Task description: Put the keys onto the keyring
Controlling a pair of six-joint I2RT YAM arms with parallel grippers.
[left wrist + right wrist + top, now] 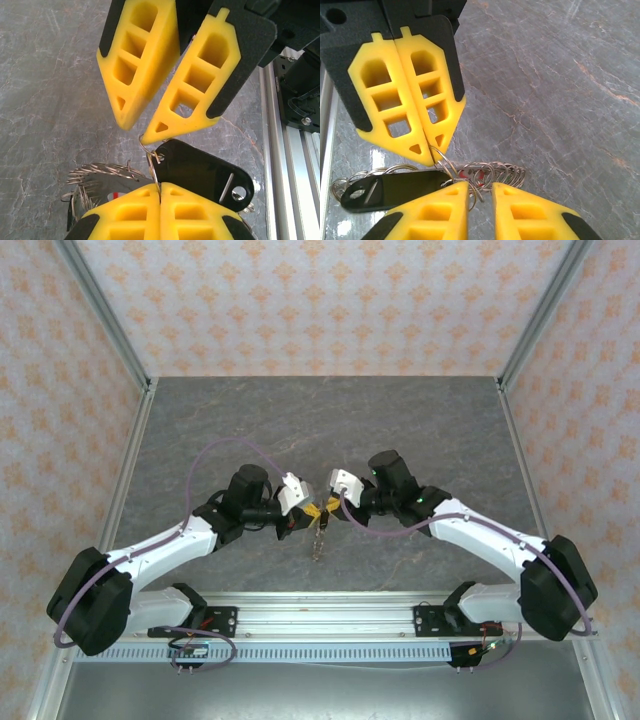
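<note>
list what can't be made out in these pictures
- Top view: the hanging bunch is too small to tell its parts apart.
- Left wrist: keyring partly behind the left gripper, which pinches a small ring.
- Right wrist: red key mostly hidden behind keyring coils and black tag.
- Whether any key is threaded on: unclear in every view.

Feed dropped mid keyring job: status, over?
Left gripper shut on small ring. Right gripper open beside it. Black tag crowds the ring.
</note>
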